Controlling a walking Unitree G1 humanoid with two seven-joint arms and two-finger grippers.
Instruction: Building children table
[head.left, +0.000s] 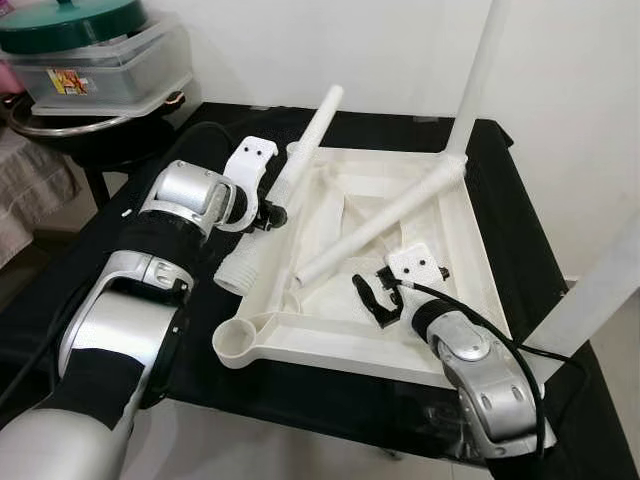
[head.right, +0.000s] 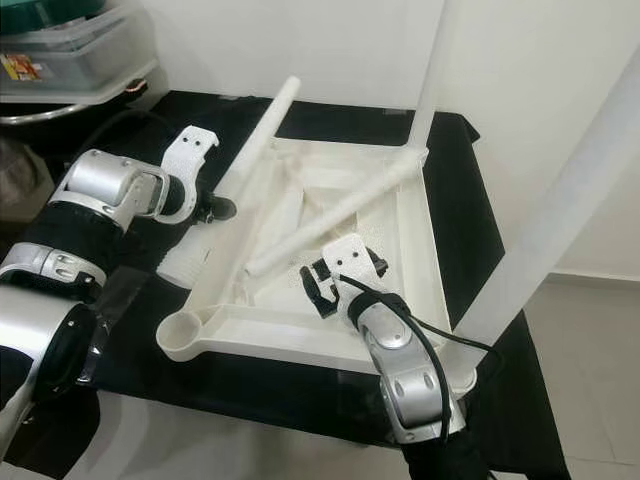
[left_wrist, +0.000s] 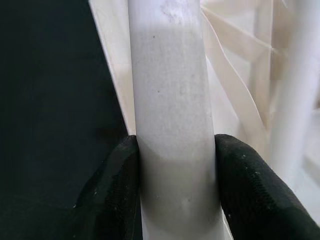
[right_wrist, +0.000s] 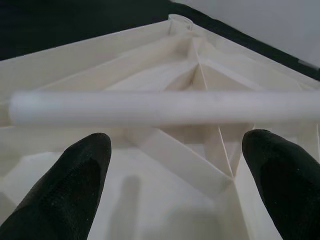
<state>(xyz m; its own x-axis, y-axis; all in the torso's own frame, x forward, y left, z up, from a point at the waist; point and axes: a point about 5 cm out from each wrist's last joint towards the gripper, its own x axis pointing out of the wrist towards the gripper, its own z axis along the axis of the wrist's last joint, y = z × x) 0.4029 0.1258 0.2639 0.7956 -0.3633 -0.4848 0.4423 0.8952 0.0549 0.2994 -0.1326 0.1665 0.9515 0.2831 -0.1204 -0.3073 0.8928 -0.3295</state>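
We hold a white table leg (head.left: 300, 180) clamped between the left gripper's (left_wrist: 176, 165) fingers, over the upturned tabletop's (head.left: 300, 335) left rim. Our right gripper (head.left: 375, 295) hovers wide open, empty, in front of a loose leg (right_wrist: 160, 107) lying inside. We should lower the threaded end squarely into the near-left corner socket (head.left: 236, 343), keeping it upright.

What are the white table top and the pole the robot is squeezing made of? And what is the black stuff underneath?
The upside-down table top looks like moulded plastic: cream, matte, with thin stiffening ribs. The pole in the left gripper seems the same plastic, smooth and a bit scuffed. The black cover is probably cloth, since it drapes over the edges without shine.
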